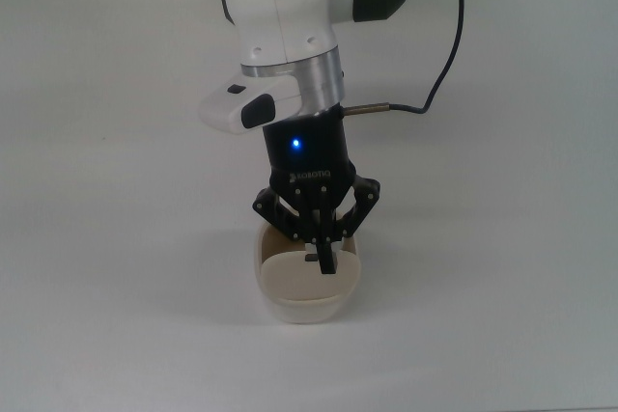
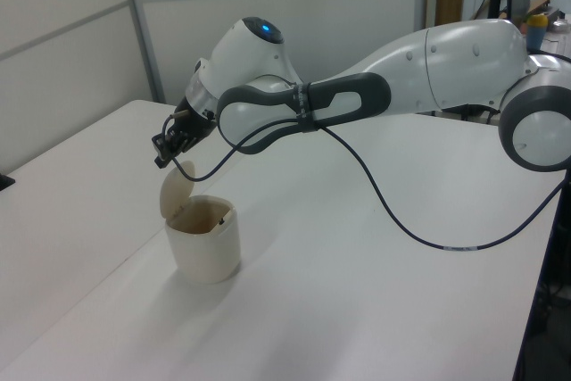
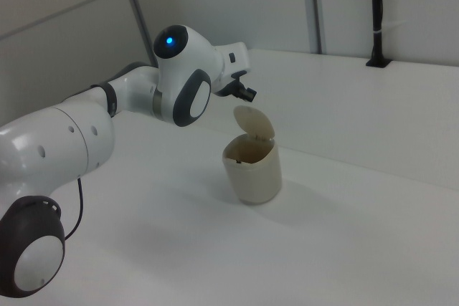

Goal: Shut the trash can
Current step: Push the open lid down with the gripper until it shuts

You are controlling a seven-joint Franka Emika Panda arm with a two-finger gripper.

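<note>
The cream-beige trash can (image 1: 301, 304) stands on the white table, and it also shows in the left view (image 2: 205, 243) and the right view (image 3: 252, 173). Its flat lid (image 2: 176, 192) is swung up and stands nearly upright over one edge of the opening (image 3: 254, 125). My black gripper (image 1: 325, 261) is shut with nothing in it. It hangs right at the lid's top edge (image 2: 161, 161), on the side away from the opening (image 3: 249, 94). I cannot tell whether it touches the lid. The fingertips are just right of the lid's black mark in the top view.
The white table (image 1: 502, 238) stretches around the can. A black cable (image 1: 439, 55) trails from the wrist across the table's far part in the top view. A seam between two tabletops (image 2: 134, 252) runs past the can in the left view.
</note>
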